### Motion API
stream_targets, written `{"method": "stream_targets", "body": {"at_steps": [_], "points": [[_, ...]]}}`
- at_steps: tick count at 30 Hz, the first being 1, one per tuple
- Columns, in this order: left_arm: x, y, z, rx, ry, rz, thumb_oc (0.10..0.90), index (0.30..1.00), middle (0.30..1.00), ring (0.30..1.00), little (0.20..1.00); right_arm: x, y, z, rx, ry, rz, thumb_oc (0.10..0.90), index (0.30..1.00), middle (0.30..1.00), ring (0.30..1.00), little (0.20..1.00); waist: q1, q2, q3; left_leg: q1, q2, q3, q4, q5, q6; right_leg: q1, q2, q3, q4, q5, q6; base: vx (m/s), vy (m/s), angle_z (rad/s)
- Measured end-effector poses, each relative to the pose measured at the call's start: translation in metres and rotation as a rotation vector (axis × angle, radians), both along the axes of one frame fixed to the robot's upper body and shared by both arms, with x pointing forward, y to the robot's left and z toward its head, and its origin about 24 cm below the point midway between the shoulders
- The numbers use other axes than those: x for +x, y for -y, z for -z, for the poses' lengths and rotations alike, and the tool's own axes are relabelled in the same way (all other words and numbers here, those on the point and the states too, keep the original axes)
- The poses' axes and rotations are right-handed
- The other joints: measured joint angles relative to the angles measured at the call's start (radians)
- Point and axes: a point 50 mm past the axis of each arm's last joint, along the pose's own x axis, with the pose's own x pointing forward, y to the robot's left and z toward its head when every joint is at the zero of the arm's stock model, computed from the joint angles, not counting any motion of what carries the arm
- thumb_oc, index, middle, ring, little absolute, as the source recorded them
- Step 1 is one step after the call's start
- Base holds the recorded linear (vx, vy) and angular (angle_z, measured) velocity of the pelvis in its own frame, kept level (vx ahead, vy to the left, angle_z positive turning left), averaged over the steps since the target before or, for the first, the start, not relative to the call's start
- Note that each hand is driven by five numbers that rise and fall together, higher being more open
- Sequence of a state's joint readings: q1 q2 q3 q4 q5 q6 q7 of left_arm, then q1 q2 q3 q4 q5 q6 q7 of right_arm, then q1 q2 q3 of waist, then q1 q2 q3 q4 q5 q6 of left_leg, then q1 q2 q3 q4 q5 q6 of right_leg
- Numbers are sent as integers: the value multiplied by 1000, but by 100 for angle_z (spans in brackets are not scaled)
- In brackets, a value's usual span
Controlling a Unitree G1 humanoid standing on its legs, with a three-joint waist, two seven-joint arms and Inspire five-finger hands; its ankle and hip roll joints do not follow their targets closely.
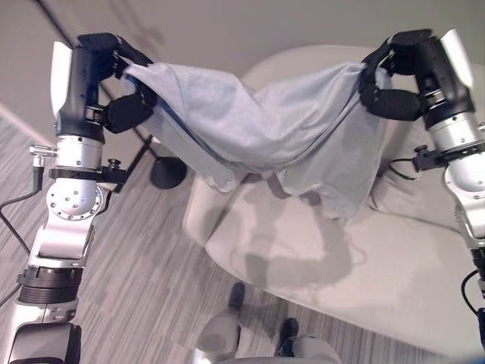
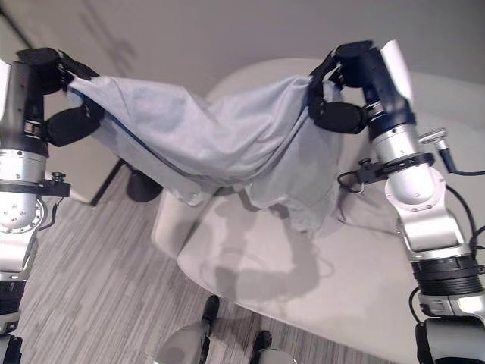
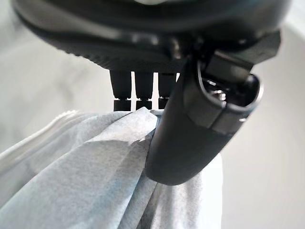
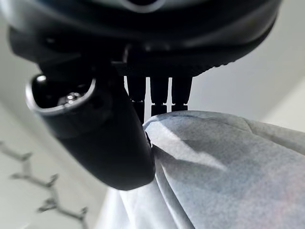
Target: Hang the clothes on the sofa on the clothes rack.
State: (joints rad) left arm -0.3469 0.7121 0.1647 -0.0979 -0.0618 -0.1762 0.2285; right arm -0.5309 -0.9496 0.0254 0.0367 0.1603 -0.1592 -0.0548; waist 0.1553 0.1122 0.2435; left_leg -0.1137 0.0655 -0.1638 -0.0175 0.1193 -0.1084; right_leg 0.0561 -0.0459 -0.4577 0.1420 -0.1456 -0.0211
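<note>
The left hand's fingers (image 3: 138, 93) and thumb pinched one top corner of the pale blue garment (image 1: 258, 129); the right hand's fingers (image 4: 159, 98) pinched the other. Between the left hand (image 1: 114, 76) and right hand (image 1: 398, 72) it hung stretched, sagging mid-span above the cream sofa (image 1: 394, 265). It looked light, thin and limp (likely to slip from a loose pinch), so corner holds suited it. The rounded sofa looked smooth; a dark stand base (image 1: 168, 173) stood on the grey striped floor (image 1: 136, 288) to its left.
</note>
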Motion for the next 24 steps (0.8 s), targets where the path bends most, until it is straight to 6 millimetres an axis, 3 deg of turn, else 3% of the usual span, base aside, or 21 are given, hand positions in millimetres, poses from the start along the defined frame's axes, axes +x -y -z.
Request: {"method": "stream_targets", "body": {"at_steps": [1,2,3,5,6,7,9,10,11,12,13,14,16,19,21,22,23,24], "points": [[-3,-5,-1,-16,18,-28,400,300,300,300,300,0,0,2,7,-2,0,400,300,300,300,300,16,-36,3,-4,0,63,46,-21,24,6,-30,-4,-2,-1,-2,-152,214,31],[-5,-10,-5,-29,40,-55,400,300,300,300,300,1,0,5,10,-8,4,400,300,300,300,300,25,-86,-1,-6,3,91,102,-39,-2,11,-72,-9,0,1,-2,-167,383,42],[-7,-14,-7,-45,63,-80,400,300,300,300,300,1,0,5,-15,-3,20,400,300,300,300,300,22,-134,-11,17,39,131,149,-51,-22,30,-117,-25,-5,5,5,-145,441,54],[-8,-16,-8,-54,82,-100,400,300,300,300,300,0,3,2,-5,25,37,400,300,300,300,300,10,-134,-26,76,118,140,158,-31,-31,72,-132,-32,-2,7,8,-128,443,54],[-10,-17,-7,-48,95,-110,400,300,300,300,300,-2,4,-1,5,43,48,400,300,300,300,300,3,-119,-49,106,143,130,147,22,-25,77,-130,-30,8,8,11,-148,513,42],[-11,-17,-8,-39,110,-119,400,300,300,300,300,-4,8,-4,11,67,62,400,300,300,300,300,2,-100,-77,121,176,130,124,33,-72,73,-137,-24,16,15,22,-144,692,53],[-12,-18,-17,-14,139,-131,400,300,300,300,300,-6,10,-11,29,112,78,400,300,300,300,300,-19,-88,-90,138,174,133,78,36,-69,60,-153,-25,46,12,37,-73,466,32],[-13,-20,-22,-25,169,-146,400,300,300,300,300,-7,9,-13,23,130,84,400,300,300,300,300,-24,-79,-94,163,150,128,19,25,-49,-67,-240,2,244,22,99,-105,418,9],[-11,-19,-25,-28,179,-148,400,300,300,300,300,-6,9,-12,7,130,93,400,300,300,300,300,-28,-89,-100,162,129,131,2,25,-49,-90,-272,-3,213,15,118,-141,344,19],[-9,-20,-30,-32,194,-149,400,300,300,300,300,-6,8,-12,-5,132,93,400,300,300,300,300,-33,-108,-107,159,104,127,-16,13,-45,-103,-278,12,76,81,183,-185,491,36],[-7,-18,-44,5,217,-149,400,300,300,300,300,-6,7,-12,-3,135,93,400,300,300,300,300,-22,-150,-114,155,67,138,-38,-14,-50,-112,-306,-1,-3,238,182,-182,459,31],[-8,-15,-50,25,238,-141,400,300,300,300,300,-6,8,-12,-5,136,100,400,300,300,300,300,-21,-159,-122,155,54,142,-54,-59,-50,-100,-309,-2,-50,233,206,-151,571,17],[-3,-10,-55,35,250,-124,400,300,300,300,300,-4,10,-6,-21,123,127,400,300,300,300,300,-5,-177,-117,119,23,139,-29,-74,-32,-104,-326,16,-82,279,207,-123,422,14],[6,-6,-58,101,210,-121,400,300,300,300,300,2,13,0,-20,88,149,400,300,300,300,300,5,-197,-113,91,0,121,8,-84,-6,-99,-333,93,-86,305,203,-143,313,23],[10,-5,-60,123,195,-123,400,300,300,300,300,9,15,2,-20,67,162,400,300,300,300,300,5,-204,-114,91,4,111,12,-83,-5,-96,-325,104,-78,301,208,-67,294,16],[11,-4,-61,122,195,-119,400,300,300,300,300,11,16,2,-13,59,164,400,300,300,300,300,3,-202,-113,89,22,96,11,-80,1,-109,-278,143,-17,206,263,-9,218,21],[11,-4,-62,121,199,-115,400,300,300,300,300,13,18,3,-8,52,166,400,300,300,300,300,0,-196,-106,87,56,76,2,-66,-8,-138,-182,188,86,60,220,12,136,35],[13,-5,-59,121,183,-118,400,300,300,300,300,13,21,0,-16,53,178,400,300,300,300,300,-2,-191,-103,79,77,56,-7,-54,-23,-140,-98,271,107,8,147,24,107,55]]}}
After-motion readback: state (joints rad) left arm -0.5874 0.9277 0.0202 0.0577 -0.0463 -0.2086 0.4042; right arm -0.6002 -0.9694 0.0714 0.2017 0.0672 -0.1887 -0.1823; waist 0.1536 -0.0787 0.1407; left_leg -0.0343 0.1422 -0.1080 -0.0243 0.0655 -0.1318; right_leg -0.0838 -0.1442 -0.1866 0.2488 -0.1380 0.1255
